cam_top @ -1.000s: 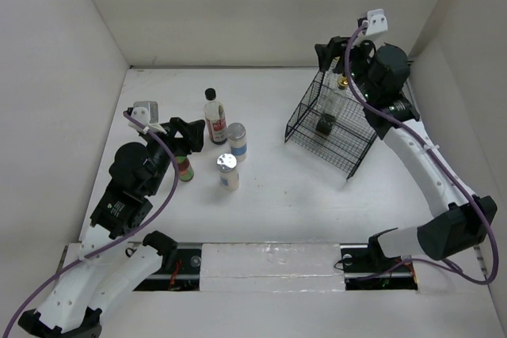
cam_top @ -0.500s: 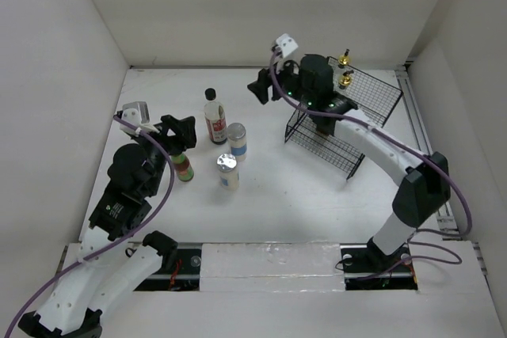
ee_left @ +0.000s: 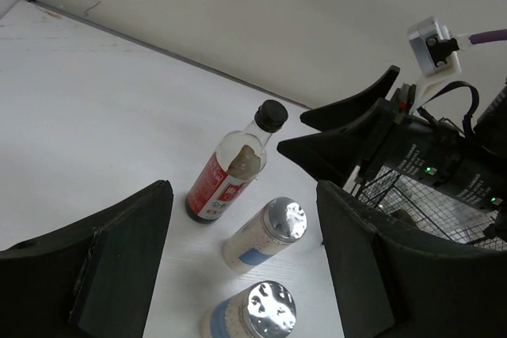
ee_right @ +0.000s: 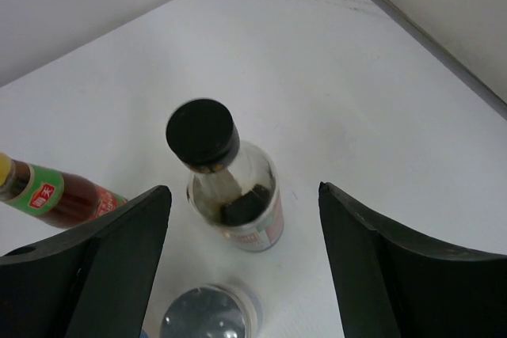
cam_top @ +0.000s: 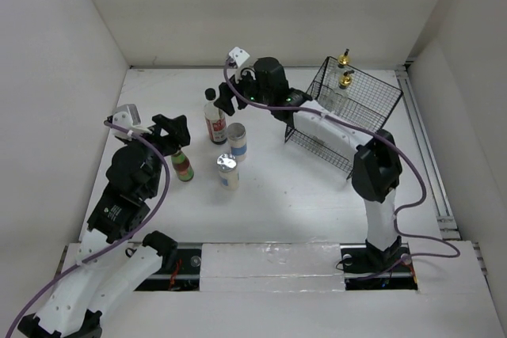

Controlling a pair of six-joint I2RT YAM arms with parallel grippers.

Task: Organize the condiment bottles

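The black-capped, red-labelled bottle (cam_top: 215, 119) stands at mid-table; it also shows in the left wrist view (ee_left: 230, 172) and the right wrist view (ee_right: 234, 191). My right gripper (cam_top: 228, 96) is open and hovers just to the right of it, jaws not yet around it, not touching. Two silver-lidded jars (cam_top: 236, 140) (cam_top: 227, 172) stand in front of it. The small yellow-capped bottle (cam_top: 184, 165) stands to their left, under my open, empty left gripper (cam_top: 170, 129). Two clear bottles with gold pourers (cam_top: 344, 59) (cam_top: 346, 81) stand in the black wire basket (cam_top: 372, 112).
The white enclosure walls close in on the left, back and right. The right arm reaches from the right side across the basket's front. Bare tabletop lies in front of the jars and between them and the basket.
My right arm has swung left from the basket to just right of the black-capped bottle, leaving both gold-pourer bottles in the basket. My left gripper has shifted slightly left.
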